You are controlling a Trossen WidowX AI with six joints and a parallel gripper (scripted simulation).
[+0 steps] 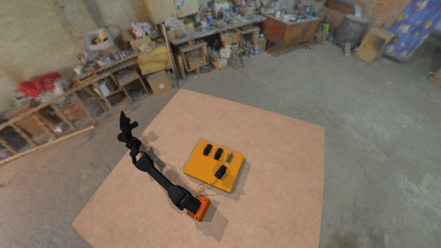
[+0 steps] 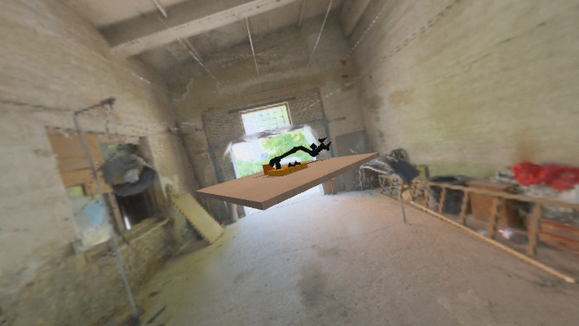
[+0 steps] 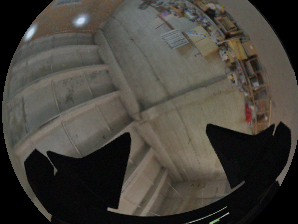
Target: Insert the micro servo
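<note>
The orange deck (image 1: 202, 166) (image 2: 285, 171) lies on the table. Two black servos (image 1: 207, 149) (image 1: 218, 153) sit in its back row. To their right is the marked empty pocket (image 1: 230, 158), outlined in a pale colour. The loose black micro servo (image 1: 220, 171) rests on the deck's front part. Its orange cable (image 1: 206, 185) trails off the deck's front edge. My gripper (image 1: 127, 120) (image 2: 323, 143) (image 3: 170, 132) is open and empty. It is raised high, far to the left of the deck near the table's left edge, and points up and away. The wrist view shows only wall and ceiling between the fingers.
The arm's orange base (image 1: 199, 208) stands just in front of the deck. The brown table top (image 1: 276, 141) (image 2: 266, 190) carries only the deck and the arm. Cluttered shelves and benches stand on the workshop floor well beyond the table.
</note>
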